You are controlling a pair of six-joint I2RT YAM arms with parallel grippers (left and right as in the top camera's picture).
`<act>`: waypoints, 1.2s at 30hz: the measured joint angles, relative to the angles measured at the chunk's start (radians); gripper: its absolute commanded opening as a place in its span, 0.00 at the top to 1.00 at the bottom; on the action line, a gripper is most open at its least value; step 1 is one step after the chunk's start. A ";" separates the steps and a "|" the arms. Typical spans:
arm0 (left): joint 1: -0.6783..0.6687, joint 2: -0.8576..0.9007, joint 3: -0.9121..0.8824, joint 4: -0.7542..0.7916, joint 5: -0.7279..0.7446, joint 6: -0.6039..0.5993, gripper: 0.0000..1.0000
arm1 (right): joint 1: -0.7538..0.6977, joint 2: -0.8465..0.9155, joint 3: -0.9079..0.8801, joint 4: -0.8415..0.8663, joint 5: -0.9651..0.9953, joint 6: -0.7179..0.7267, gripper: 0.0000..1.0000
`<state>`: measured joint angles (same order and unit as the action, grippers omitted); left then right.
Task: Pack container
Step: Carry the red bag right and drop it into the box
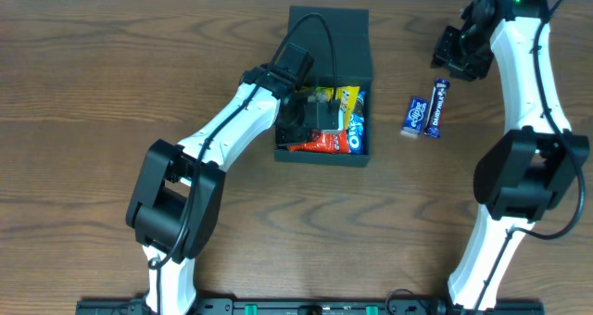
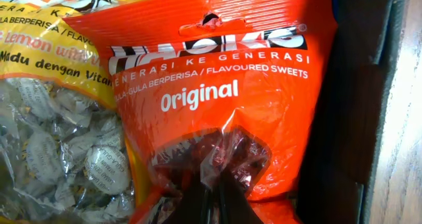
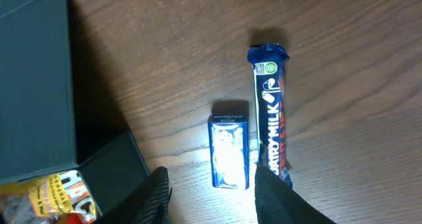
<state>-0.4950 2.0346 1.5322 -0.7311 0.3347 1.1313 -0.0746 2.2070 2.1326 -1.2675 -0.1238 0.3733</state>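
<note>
The dark container [image 1: 330,23] stands at the table's middle back with its flap lid open to the far side. Inside lie an orange sweets packet [image 1: 320,144], a yellow sweets packet [image 1: 346,96] and a blue Oreo packet [image 1: 356,135]. My left gripper [image 1: 320,120] is down inside the container. In the left wrist view its fingers [image 2: 214,197] are closed on the lower edge of the orange packet [image 2: 224,85], with the yellow packet [image 2: 46,59] beside it. My right gripper [image 1: 460,56] is open and empty above the table, right of the container [image 3: 33,85].
A small blue packet [image 1: 415,116] and a long blue chocolate bar [image 1: 437,108] lie side by side on the wood right of the container. In the right wrist view the packet [image 3: 229,151] and the bar [image 3: 271,105] lie just ahead of the open fingers [image 3: 211,197].
</note>
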 measured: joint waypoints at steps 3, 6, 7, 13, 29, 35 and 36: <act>-0.006 0.000 0.000 0.005 -0.022 0.000 0.91 | 0.000 0.000 0.000 0.000 0.000 0.000 0.58; -0.011 0.000 0.000 0.039 -0.065 -0.006 0.55 | 0.000 0.000 0.000 0.002 0.000 0.000 0.56; -0.011 0.000 -0.001 0.054 -0.079 -0.018 0.50 | 0.000 0.000 0.000 0.002 0.000 0.000 0.55; -0.009 -0.071 -0.019 0.139 -0.160 -0.098 0.32 | 0.000 0.000 0.000 0.004 0.000 -0.002 0.53; 0.099 -0.266 -0.019 0.121 -0.188 -0.320 0.94 | 0.000 0.000 0.000 -0.001 0.000 -0.012 0.89; 0.253 -0.093 -0.019 0.107 -0.150 -0.649 0.94 | 0.005 0.000 0.000 -0.014 -0.008 -0.014 0.98; 0.267 -0.072 -0.019 0.107 -0.124 -0.691 0.94 | 0.011 0.000 0.000 -0.014 -0.008 -0.014 0.99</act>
<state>-0.2283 1.9629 1.5131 -0.6243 0.2111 0.4400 -0.0635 2.2070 2.1323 -1.2816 -0.1314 0.3592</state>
